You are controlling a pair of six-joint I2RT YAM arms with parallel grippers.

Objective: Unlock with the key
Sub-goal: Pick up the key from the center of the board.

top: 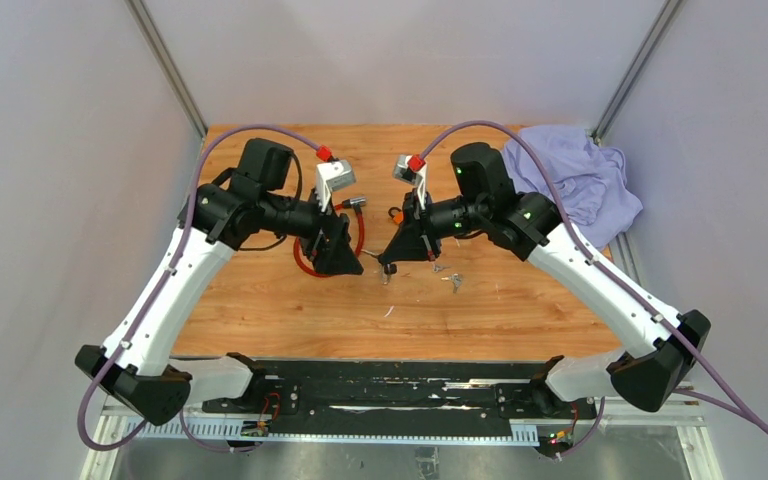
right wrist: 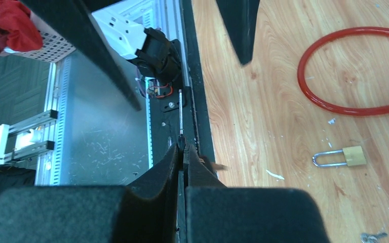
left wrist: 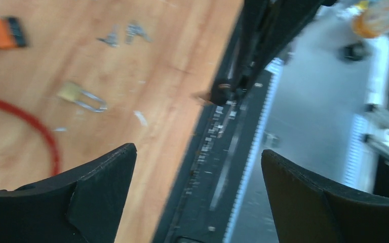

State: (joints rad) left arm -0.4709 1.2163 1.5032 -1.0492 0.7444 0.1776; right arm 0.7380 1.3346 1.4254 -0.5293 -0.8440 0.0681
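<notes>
A small brass padlock (right wrist: 354,155) with a steel shackle lies flat on the wooden table; it also shows in the left wrist view (left wrist: 73,92). My right gripper (right wrist: 183,147) is shut on a thin dark metal piece that looks like the key, held edge-on at the fingertips, above the table and apart from the padlock. In the top view this gripper (top: 390,262) points left and down. My left gripper (left wrist: 197,149) is open and empty, hovering close to the right gripper, tip to tip (top: 352,265). A loose bunch of keys (top: 450,278) lies to the right of the grippers.
A red cable loop (right wrist: 354,71) lies under the left gripper. An orange padlock (left wrist: 5,33) lies farther back. A lilac cloth (top: 575,180) is heaped at the back right corner. The table's near edge with a black rail (top: 390,385) is close.
</notes>
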